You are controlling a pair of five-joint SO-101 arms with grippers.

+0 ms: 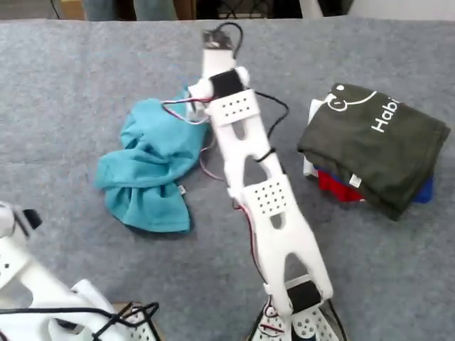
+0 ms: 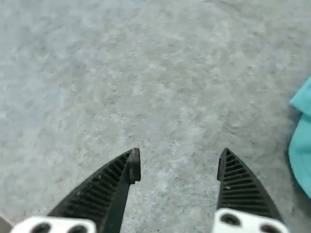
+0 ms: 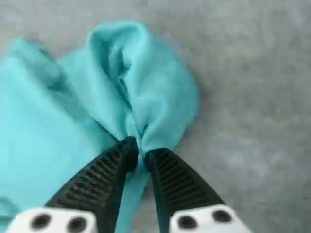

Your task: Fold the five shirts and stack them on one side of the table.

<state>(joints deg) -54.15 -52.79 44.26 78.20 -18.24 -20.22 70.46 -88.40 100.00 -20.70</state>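
The teal shirt (image 1: 153, 167) was seen lying crumpled and unfolded on the grey table cover (image 1: 71, 92). The right gripper (image 3: 138, 153) was found at that shirt's far edge. Its two black fingers (image 3: 109, 170) were pressed together on a raised fold of the teal cloth, which was pinched between their tips. The right arm (image 1: 263, 192) was stretched out alongside the teal shirt, just beside it.

The left gripper (image 2: 177, 167) was held over bare grey cover with its jaws spread wide apart and nothing between them. One edge of the teal shirt (image 2: 303, 136) could be made out off to the side of it. The left arm (image 1: 35, 291) was drawn in on the robot's side of the teal shirt and was not touching it.

A stack of folded shirts (image 1: 373, 153) was set well apart from the teal shirt, on the other side of the right arm. A dark olive shirt (image 1: 384, 142) was laid on top, and a red shirt (image 1: 334, 186) and a blue shirt (image 1: 425, 192) showed beneath it.
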